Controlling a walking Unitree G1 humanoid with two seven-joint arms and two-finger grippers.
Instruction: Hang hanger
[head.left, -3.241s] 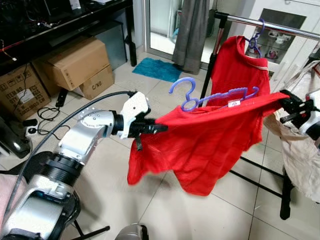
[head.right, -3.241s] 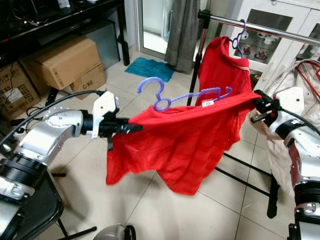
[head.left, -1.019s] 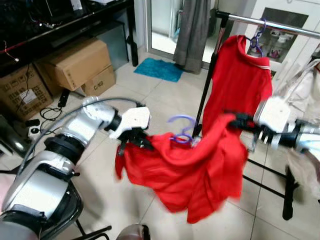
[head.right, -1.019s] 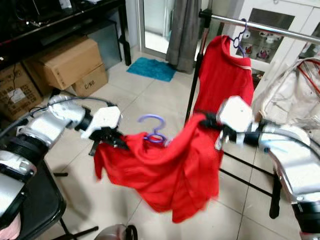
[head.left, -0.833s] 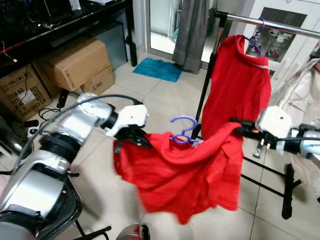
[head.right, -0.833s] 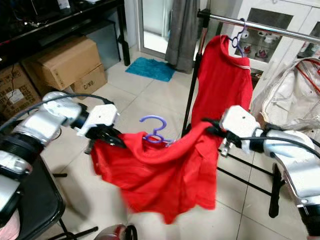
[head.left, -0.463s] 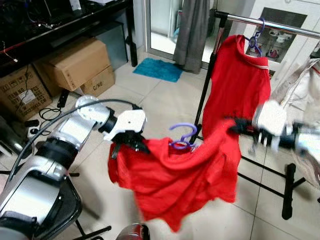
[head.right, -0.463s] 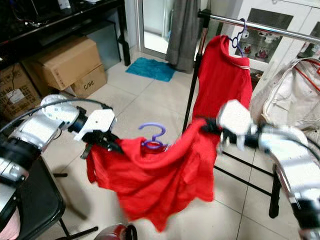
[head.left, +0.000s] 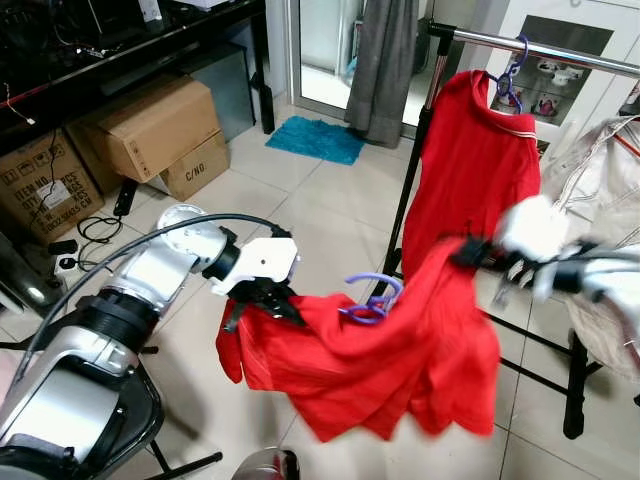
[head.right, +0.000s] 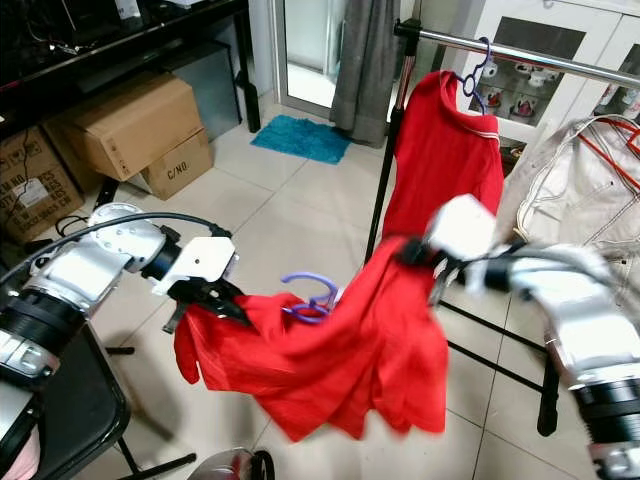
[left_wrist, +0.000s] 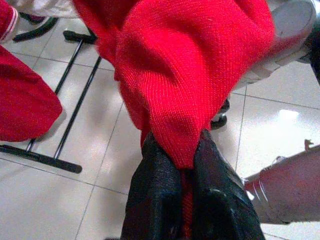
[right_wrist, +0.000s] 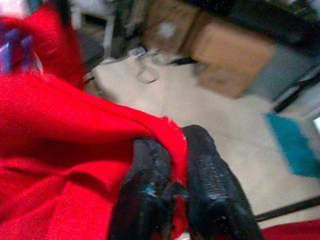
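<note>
Two grippers hold a red shirt (head.left: 400, 350) slung between them above the tiled floor (head.left: 300, 200). The left gripper (head.left: 272, 300) has its black fingers (left_wrist: 155, 200) clamped on one bunched end of the cloth, and the right gripper (head.right: 415, 252), blurred, has its fingers (right_wrist: 205, 200) pinched on the other edge. A purple hanger (head.left: 370, 300) sits in the sagging middle of the shirt, its hook tilted above the fabric. Behind, a second red shirt (head.left: 475, 170) hangs from a metal clothes rail (head.left: 560, 50) on its own hanger. Cardboard boxes (head.left: 150, 125) stand by a dark table (head.left: 150, 45).
</note>
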